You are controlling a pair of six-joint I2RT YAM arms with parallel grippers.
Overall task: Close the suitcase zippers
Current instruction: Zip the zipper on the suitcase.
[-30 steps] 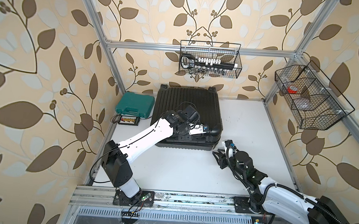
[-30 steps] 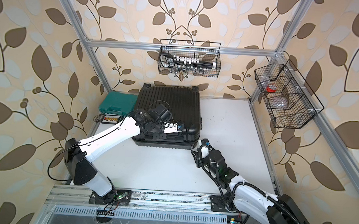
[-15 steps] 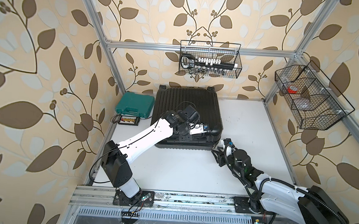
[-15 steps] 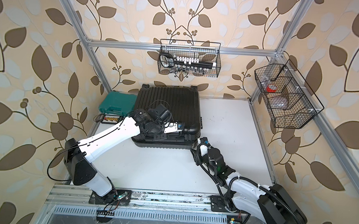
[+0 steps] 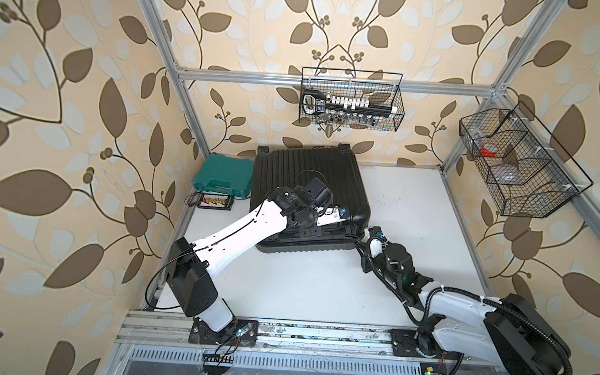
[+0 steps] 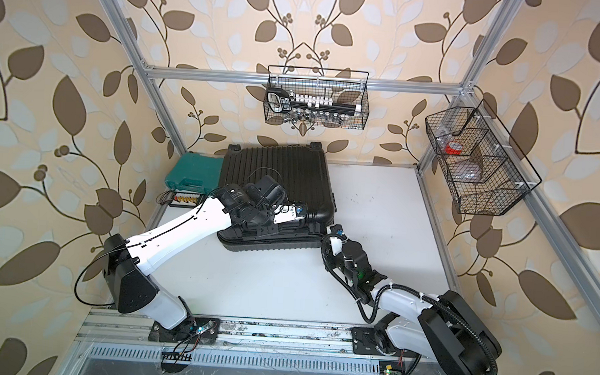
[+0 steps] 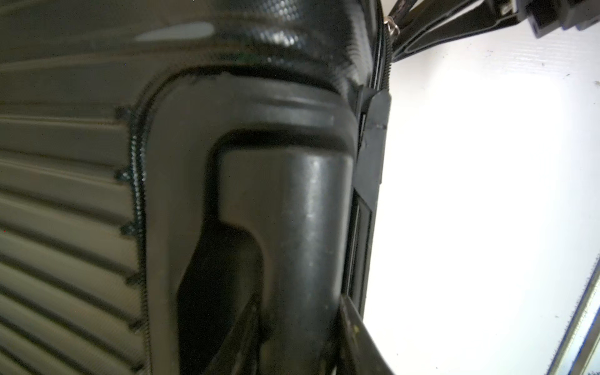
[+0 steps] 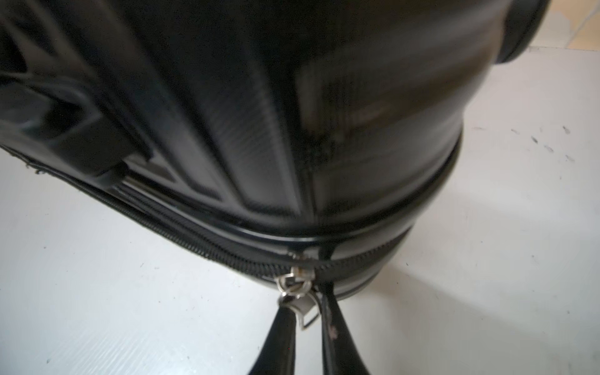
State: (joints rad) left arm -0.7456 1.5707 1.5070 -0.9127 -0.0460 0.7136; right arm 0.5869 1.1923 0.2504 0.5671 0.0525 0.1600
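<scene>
The black ribbed suitcase (image 5: 309,174) (image 6: 278,169) lies flat at the back of the white table. My left gripper (image 5: 344,215) (image 7: 300,337) is on its near right side, shut on the suitcase's handle (image 7: 292,227), one finger on each side of the bar. My right gripper (image 5: 360,244) (image 6: 323,246) (image 8: 306,311) sits low at the near right corner. Its fingertips are closing on the silver zipper pull (image 8: 298,289). The zipper track (image 8: 211,240) runs round the rim between the shell halves. To one side of the slider the track looks joined; to the other it is hidden in shadow.
A teal tool case (image 5: 223,175) and a small connector box (image 5: 216,201) lie left of the suitcase. Wire baskets hang on the back wall (image 5: 350,103) and the right frame (image 5: 518,164). Bare table (image 5: 413,208) stretches right of the suitcase and in front of it.
My right gripper has moved in to the suitcase's near right corner and is closing on the zipper pull. The suitcase has turned a little, and the left arm has moved slightly with it.
</scene>
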